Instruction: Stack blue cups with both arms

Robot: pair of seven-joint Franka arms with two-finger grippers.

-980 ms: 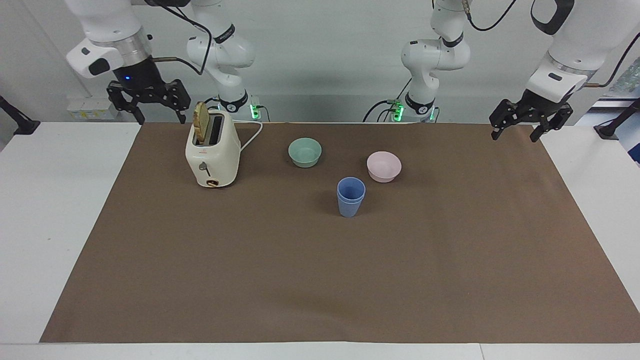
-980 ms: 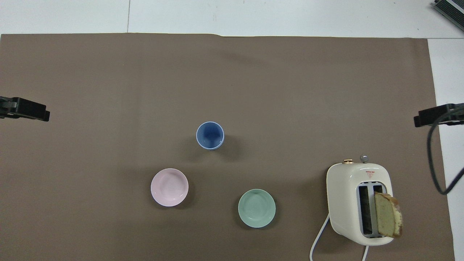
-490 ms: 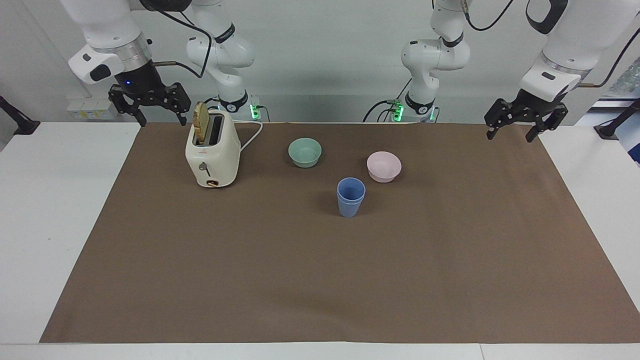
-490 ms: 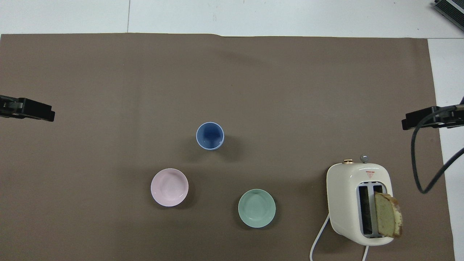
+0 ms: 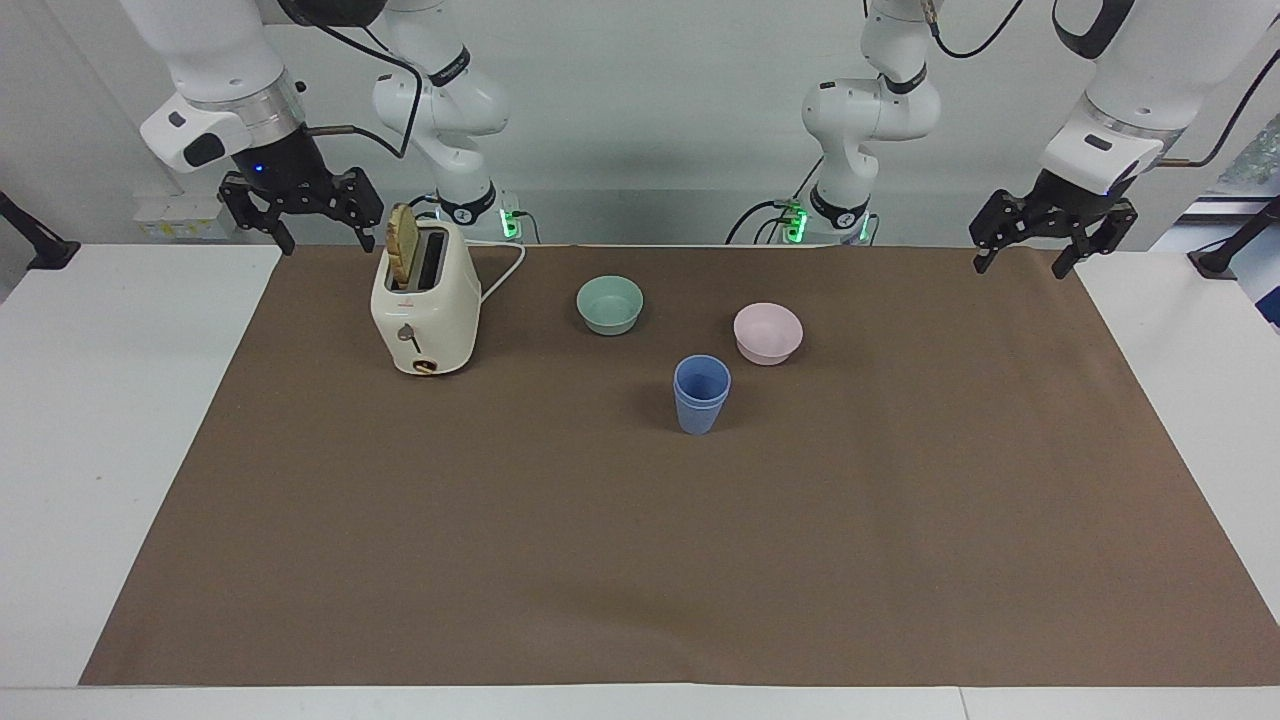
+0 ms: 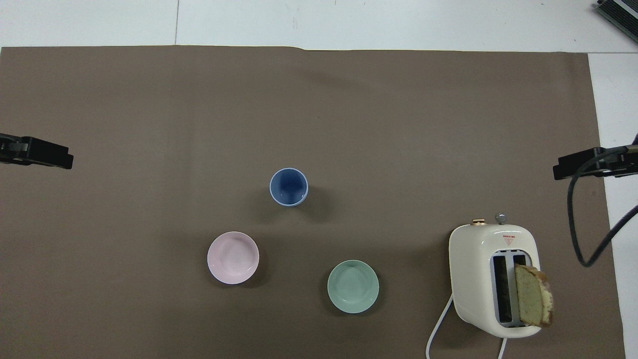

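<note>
The left claw [image 5: 1030,250] hangs open and empty over the mat's [image 5: 640,560] corner at its own end of the counter [image 5: 80,450]; the path from it to the cups [image 5: 702,393] is bare mat, with only the pink bowl [image 5: 768,333] just beside the cups. The right claw [image 5: 300,225] hangs open over the opposite corner, the toaster [image 5: 427,308] with its raised bread [image 5: 403,243] just beside it, standing between it and the green bowl [image 5: 610,304].
</note>
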